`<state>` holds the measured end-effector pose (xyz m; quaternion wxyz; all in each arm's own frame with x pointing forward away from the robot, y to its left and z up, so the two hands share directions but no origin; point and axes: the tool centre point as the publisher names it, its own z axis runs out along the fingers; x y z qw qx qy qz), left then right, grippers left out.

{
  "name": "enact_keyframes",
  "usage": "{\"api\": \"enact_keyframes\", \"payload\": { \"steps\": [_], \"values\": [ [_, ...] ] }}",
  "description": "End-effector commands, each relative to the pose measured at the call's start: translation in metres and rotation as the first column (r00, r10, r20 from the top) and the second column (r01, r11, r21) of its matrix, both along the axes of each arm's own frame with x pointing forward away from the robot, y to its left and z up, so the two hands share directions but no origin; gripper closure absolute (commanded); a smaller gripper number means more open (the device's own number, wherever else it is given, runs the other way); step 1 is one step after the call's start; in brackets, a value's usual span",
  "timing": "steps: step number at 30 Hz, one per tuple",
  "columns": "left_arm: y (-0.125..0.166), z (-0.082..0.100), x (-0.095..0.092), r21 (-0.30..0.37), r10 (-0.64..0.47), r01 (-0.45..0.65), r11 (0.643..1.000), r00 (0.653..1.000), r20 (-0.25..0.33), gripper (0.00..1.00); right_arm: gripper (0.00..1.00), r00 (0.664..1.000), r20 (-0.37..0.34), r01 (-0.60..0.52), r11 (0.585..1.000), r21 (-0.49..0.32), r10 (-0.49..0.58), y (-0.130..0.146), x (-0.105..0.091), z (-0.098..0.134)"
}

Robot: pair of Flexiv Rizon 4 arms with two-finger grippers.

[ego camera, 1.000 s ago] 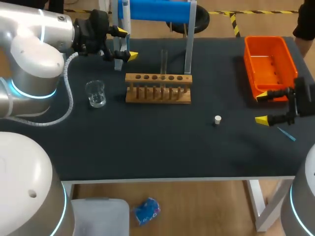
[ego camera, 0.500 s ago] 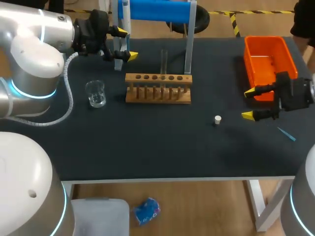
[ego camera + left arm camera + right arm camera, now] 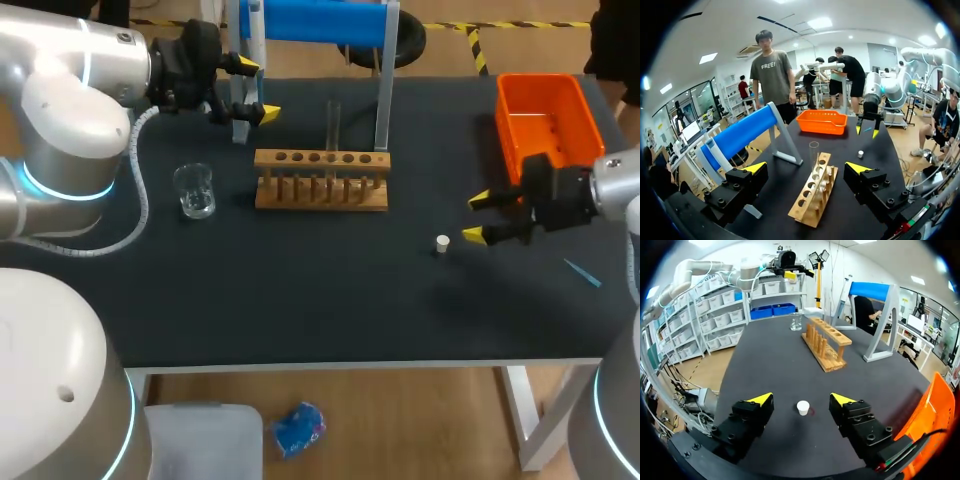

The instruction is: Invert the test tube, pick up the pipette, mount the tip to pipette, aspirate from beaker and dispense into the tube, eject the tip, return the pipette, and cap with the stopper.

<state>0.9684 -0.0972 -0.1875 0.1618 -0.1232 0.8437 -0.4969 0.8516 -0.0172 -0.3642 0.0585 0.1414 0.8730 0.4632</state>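
A small white stopper [image 3: 442, 242] stands on the black table, right of the wooden rack [image 3: 320, 182]. One clear test tube [image 3: 333, 122] stands upright in the rack. My right gripper [image 3: 476, 218] hangs open just right of the stopper. In the right wrist view the stopper [image 3: 803, 407] sits just ahead of the right gripper [image 3: 801, 399], in line with the gap and touching neither finger. My left gripper [image 3: 257, 90] is open at the back left beside the blue stand [image 3: 315, 20]. In the left wrist view it [image 3: 807, 167] looks over the rack [image 3: 815, 197].
A glass beaker [image 3: 194, 190] stands left of the rack. An orange bin [image 3: 548, 125] sits at the back right, close behind the right arm. A thin blue tip [image 3: 581, 271] lies near the table's right edge.
My right gripper has moved left from near the right edge up to the stopper, and its fingers have come somewhat closer together. The left arm has kept still.
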Motion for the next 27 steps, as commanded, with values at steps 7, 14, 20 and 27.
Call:
{"api": "enact_keyframes", "payload": {
  "steps": [7, 14, 20, 27],
  "values": [
    [0.001, 0.000, 0.000, -0.001, -0.003, 0.003, 1.000, 1.000, -0.001, 0.00, 0.11, 1.000, -0.016, -0.005, 1.000, -0.007, 0.005, 0.007, 0.002, -0.015],
    [0.001, 0.000, 0.000, -0.001, -0.003, 0.003, 1.000, 1.000, -0.001, 0.00, 0.17, 1.000, -0.023, -0.012, 1.000, -0.008, 0.012, 0.015, 0.002, -0.022],
    [0.001, 0.000, 0.000, -0.001, -0.003, 0.003, 1.000, 1.000, -0.001, 0.00, 0.19, 0.999, -0.032, -0.017, 1.000, -0.010, 0.017, 0.020, 0.001, -0.032],
    [0.001, 0.000, 0.000, -0.001, -0.003, 0.003, 1.000, 1.000, -0.001, 0.00, 0.23, 0.999, -0.043, -0.013, 1.000, -0.017, 0.012, 0.023, 0.003, -0.042]
  ]
}}
